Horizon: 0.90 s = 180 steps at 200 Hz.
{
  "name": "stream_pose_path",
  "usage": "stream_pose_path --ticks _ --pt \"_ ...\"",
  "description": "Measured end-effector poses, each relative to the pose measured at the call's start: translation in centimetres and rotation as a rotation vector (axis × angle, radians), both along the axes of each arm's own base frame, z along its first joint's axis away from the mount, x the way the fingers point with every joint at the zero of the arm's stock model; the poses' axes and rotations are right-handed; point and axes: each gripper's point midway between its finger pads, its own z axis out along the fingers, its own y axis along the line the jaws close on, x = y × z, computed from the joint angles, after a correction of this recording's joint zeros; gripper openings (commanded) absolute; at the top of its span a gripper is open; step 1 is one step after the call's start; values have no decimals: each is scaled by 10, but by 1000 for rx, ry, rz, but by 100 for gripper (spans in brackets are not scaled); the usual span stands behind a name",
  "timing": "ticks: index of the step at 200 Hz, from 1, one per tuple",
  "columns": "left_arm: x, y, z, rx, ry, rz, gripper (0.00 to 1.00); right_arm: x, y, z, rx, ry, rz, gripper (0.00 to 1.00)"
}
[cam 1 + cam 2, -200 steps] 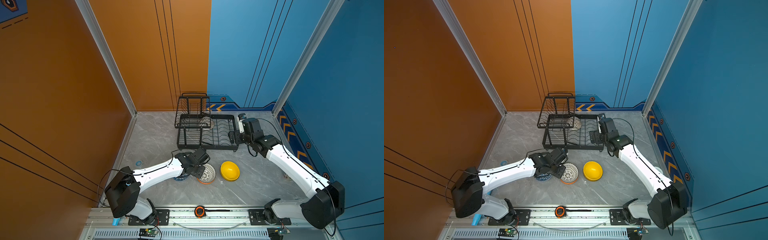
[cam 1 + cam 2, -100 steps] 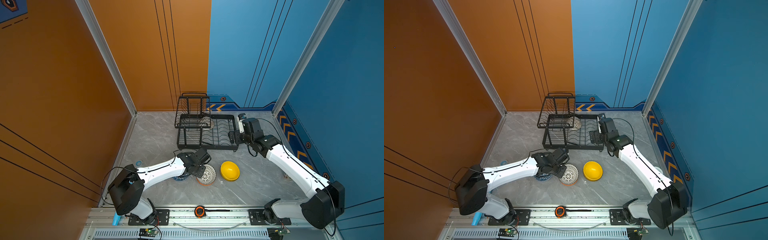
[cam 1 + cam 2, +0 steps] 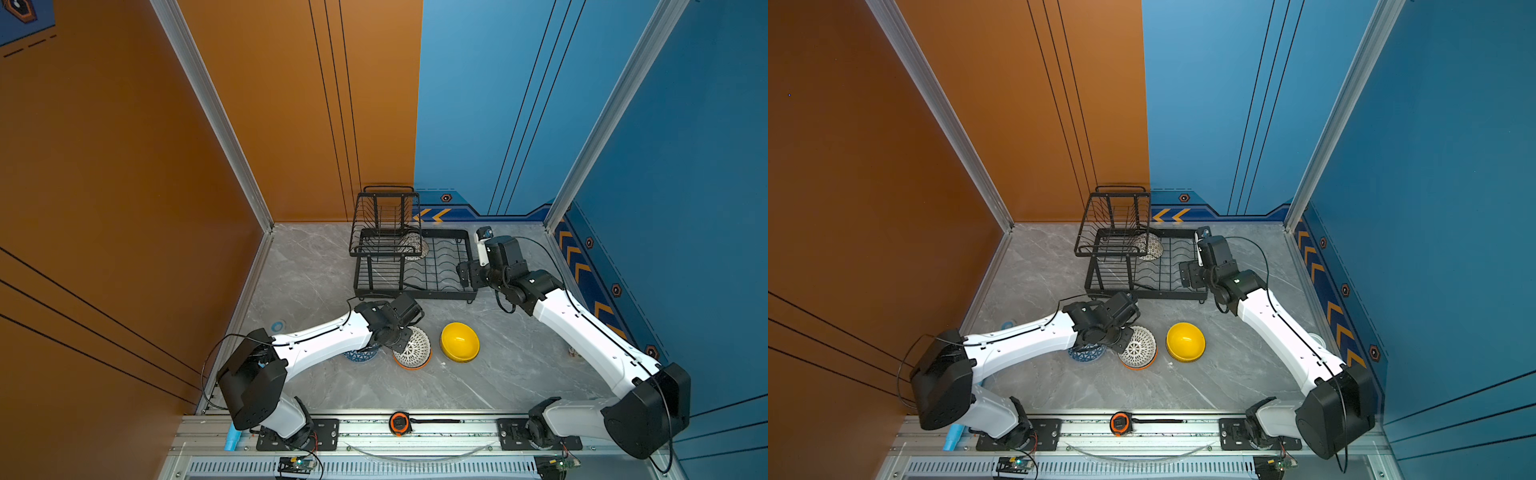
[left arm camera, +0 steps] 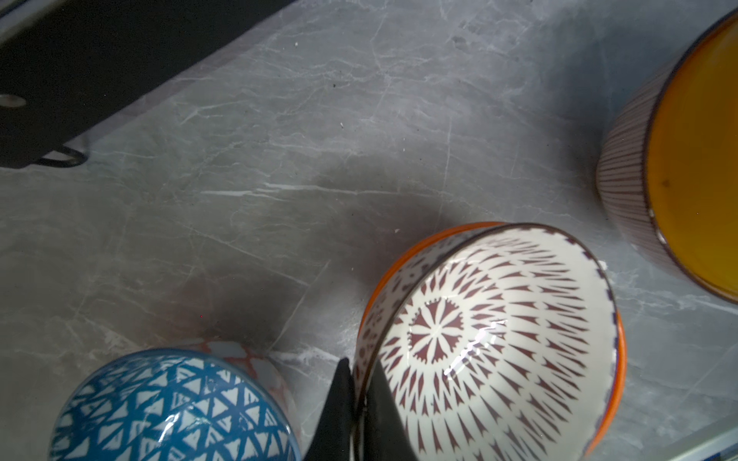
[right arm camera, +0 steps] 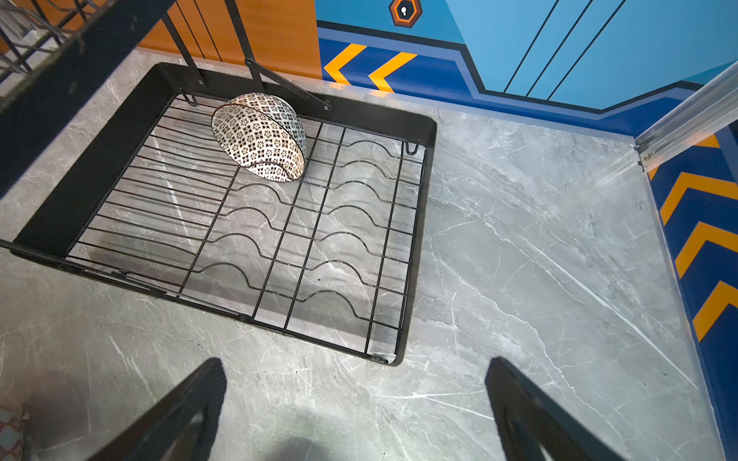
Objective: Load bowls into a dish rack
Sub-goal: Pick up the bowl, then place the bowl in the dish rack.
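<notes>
1. Worktop (image 3: 519, 374): grey marble, carries everything. Rack sits on the far side, loose bowls nearer my bases.
2. Dish rack (image 3: 432, 296): long axis runs across both top views. Raised tier is at the end on my left, open slots toward my right. One black-and-white bowl (image 5: 259, 137) already leans on edge in the lower tray.
3. R end effector (image 5: 355, 363): spread wide, empty, hanging just off the rack's right end.
4. Loose bowls: yellow bowl (image 3: 459, 343) and blue triangle bowl (image 4: 171, 411). Btwn them the patterned bowl (image 4: 499, 339) is tilted inside an orange bowl (image 4: 621, 359).
5. L end effector (image 4: 357, 383): clenched on the patterned bowl's rim, one finger inside, one outside.
6. Key relation: rack lies ahead of the L end effector, away from my base, w/ the tier over its nearest end. L arm is nearer the bowl. My guess at the next move: lift clear of the orange bowl, then fwd and rightward to the free slots.
</notes>
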Motion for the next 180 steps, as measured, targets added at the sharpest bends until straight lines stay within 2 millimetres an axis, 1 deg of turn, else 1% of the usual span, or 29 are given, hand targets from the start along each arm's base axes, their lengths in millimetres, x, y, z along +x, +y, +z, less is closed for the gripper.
stream_pose_path --ticks 23,53,81,104,124,137,159,180 --pt "1 0 9 -5 -16 -12 0 -1 0 2 5 -5 3 100" --pt "6 -5 35 -55 -65 -24 0 -4 3 6 14 -10 21 100" --pt "11 -8 61 -103 -118 -32 0 -9 8 3 15 11 50 100" --pt "15 -6 73 -119 -146 -31 0 -19 16 7 47 20 95 100" --pt "21 -2 83 -127 -168 -22 0 -32 27 18 91 16 155 100" --pt "27 1 93 -134 -192 -12 0 -40 35 25 115 15 195 100" --pt "36 4 114 -150 -244 -1 0 -55 57 38 156 6 271 100" --pt "43 2 134 -170 -292 5 0 -67 79 44 184 9 334 100"
